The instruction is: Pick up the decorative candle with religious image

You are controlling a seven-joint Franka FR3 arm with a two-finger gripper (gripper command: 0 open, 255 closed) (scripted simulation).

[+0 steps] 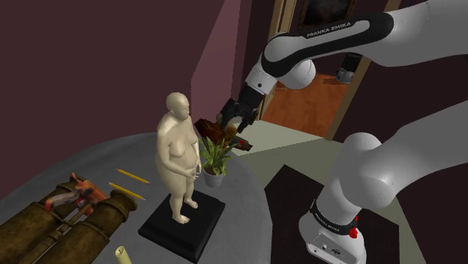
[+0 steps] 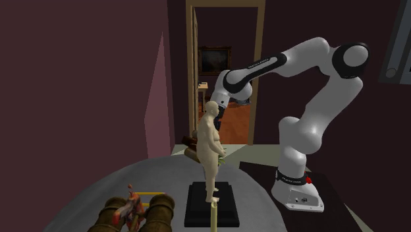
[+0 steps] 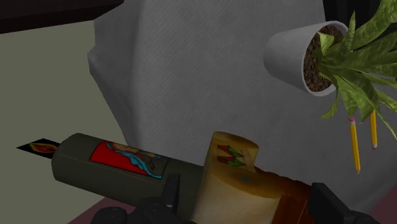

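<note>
1. Wrong thing could get grabbed. The hand [image 3: 248, 191] is spread wide with nothing held, and it's the tan painted cylinder [image 3: 232, 168] that's sat between the fingers [image 3: 162, 203], not the candle. If it's closed as is, that one probably gets picked instead.
2. The dark candle [image 3: 111, 162] with the red picture label looks to be lying on its side just beside the tan cylinder. It's found near the middle of the shoulder view, at the bench's [image 3: 191, 76] far edge, with the wick end poking out over the floor [image 3: 44, 95]. One nudge and it could be rolled off.
3. The potted plant [image 3: 305, 60] is near, so leaves could be snagged during a sideways correction.
</note>
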